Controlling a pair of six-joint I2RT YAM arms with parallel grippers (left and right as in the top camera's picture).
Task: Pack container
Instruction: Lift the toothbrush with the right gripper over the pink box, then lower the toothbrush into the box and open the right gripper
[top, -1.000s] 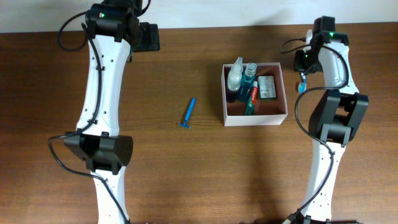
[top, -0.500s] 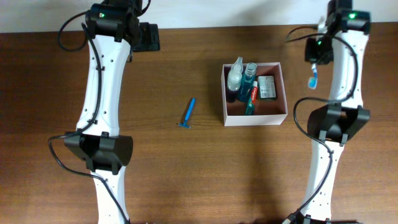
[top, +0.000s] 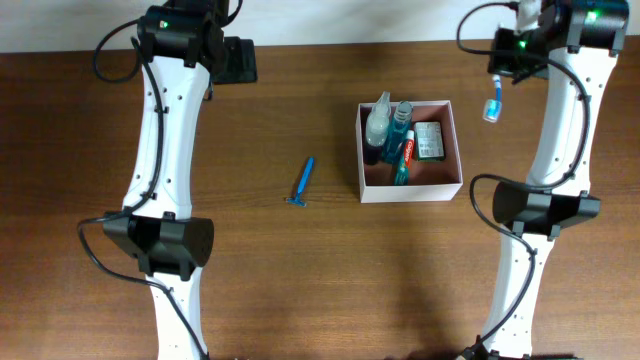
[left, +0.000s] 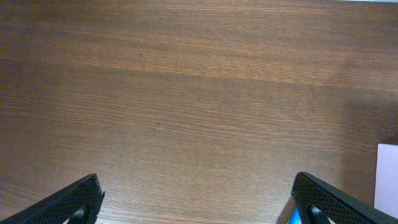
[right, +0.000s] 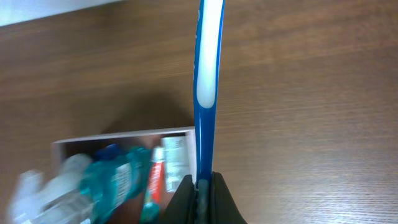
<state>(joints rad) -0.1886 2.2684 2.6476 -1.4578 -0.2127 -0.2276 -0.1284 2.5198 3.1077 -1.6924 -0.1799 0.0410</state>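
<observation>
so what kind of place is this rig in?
Probably a robotics lab bench, not a bathroom: white left arm, white right arm, brown wooden table, square white-walled container of toiletries.

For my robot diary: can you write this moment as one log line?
right gripper: shut on toothbrush | left gripper: open, empty | container: bottles and tube inside | razor: on table, outside container
</observation>
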